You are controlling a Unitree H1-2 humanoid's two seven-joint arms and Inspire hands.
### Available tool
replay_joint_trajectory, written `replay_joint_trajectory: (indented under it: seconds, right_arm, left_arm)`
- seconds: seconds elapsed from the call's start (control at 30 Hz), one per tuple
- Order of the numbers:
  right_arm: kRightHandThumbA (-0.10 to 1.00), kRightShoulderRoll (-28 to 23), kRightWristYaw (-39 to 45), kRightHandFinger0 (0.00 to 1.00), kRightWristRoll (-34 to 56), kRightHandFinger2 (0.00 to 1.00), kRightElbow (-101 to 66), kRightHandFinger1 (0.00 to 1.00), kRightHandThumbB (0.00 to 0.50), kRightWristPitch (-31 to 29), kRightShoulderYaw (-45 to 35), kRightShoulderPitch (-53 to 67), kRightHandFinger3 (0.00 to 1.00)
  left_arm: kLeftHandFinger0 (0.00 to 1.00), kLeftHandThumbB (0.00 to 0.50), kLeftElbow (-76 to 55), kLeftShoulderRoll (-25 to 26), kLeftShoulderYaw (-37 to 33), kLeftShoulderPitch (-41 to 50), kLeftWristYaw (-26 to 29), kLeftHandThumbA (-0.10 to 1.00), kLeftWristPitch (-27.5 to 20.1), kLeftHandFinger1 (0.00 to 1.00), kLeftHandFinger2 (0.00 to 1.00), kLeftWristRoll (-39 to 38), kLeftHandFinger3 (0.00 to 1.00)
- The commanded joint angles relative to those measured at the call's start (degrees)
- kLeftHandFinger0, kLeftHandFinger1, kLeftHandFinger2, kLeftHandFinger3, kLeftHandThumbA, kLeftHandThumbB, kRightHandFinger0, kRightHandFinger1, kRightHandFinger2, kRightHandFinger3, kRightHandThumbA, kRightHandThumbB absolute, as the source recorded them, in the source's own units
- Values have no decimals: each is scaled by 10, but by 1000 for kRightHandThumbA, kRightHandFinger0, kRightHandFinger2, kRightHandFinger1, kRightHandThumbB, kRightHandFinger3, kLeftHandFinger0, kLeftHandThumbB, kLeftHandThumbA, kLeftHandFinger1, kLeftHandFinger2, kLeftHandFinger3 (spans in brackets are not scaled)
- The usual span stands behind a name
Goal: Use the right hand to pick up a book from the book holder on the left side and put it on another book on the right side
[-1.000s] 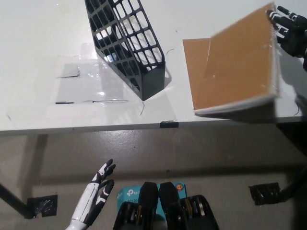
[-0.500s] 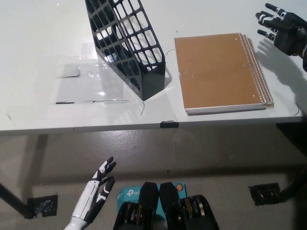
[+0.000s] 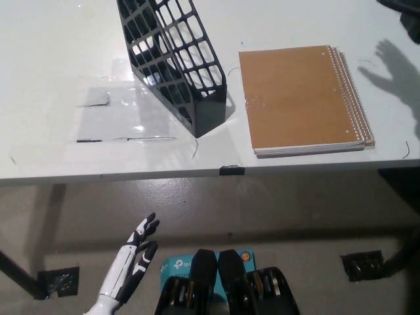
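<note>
Right hand (image 3: 405, 13) barely in view at far right corner, we can't tell its state. Notebook (image 3: 298, 98) lies flat on the lower book, stack squared; holder (image 3: 174, 59) empty. Left hand (image 3: 134, 259) rests low, fingers apart, holding nothing.

teal box (image 3: 176, 268) on the floor, white "tp-l…" lettering partly hidden, "AC120…" below it

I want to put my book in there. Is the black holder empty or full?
Empty, as far as the view shows. Through the black holder mesh only the white table shows. The brown books lie flat beside it.
</note>
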Motion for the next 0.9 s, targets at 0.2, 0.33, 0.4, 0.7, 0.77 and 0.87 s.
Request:
replay_joint_trajectory:
  seconds: [0.2,0.33,0.4,0.7,0.77,0.87]
  right_arm:
    - [837,0,-21,1000,23,1000,-701,1000,340,108,7,119,1000]
    - [827,0,-12,1000,63,1000,-842,1000,348,150,20,175,1000]
    - [815,5,-13,1000,68,1000,-874,1000,387,151,24,193,1000]
    - [948,33,16,1000,8,1000,-1001,1000,359,96,78,293,1000]
    - [926,39,20,1000,14,1000,-1005,1000,374,88,82,301,1000]
    - [913,46,14,1000,15,1000,-1026,1000,355,97,83,311,1000]
  left_arm:
    - [959,160,-7,11,17,-50,5,1000,-9,1000,1000,-22,1000]
    - [1000,163,-4,17,19,-62,2,1000,-7,1000,1000,-22,1000]
    - [1000,165,-3,18,20,-67,3,1000,-6,1000,1000,-21,1000]
    - [1000,148,10,20,21,-101,3,1000,-8,1000,1000,-23,1000]
    - [1000,152,9,23,22,-107,-1,1000,-3,1000,1000,-26,1000]
    - [1000,155,16,22,22,-111,0,1000,-8,1000,1000,-27,1000]
